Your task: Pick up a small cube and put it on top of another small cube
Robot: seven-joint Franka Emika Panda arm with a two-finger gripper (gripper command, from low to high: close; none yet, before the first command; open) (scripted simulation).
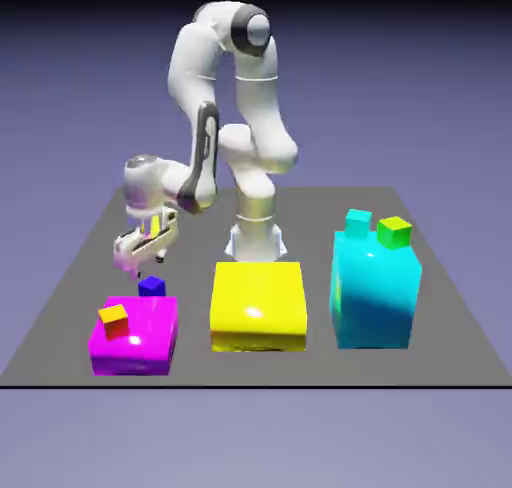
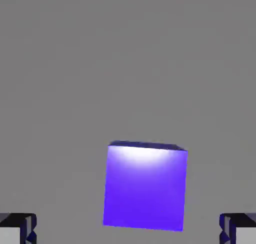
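Note:
The small dark blue cube (image 1: 151,286) rests on the grey table just behind the magenta block (image 1: 135,336). In the hand view the small cube (image 2: 145,187) appears large, low in the picture, between the two fingertips and apart from both. My gripper (image 1: 138,264) hangs just above the cube and slightly toward the exterior view's left, tilted. Its jaws stand wide open with nothing held, and the gripper (image 2: 128,230) shows only as grey fingertips (image 2: 17,228) at the bottom corners. A small red-and-yellow cube (image 1: 114,321) sits on top of the magenta block.
A big yellow block (image 1: 257,306) stands in the middle of the table (image 1: 450,316). A tall cyan block (image 1: 374,291) stands at the exterior view's right, carrying a small cyan cube (image 1: 357,222) and a small green cube (image 1: 394,232).

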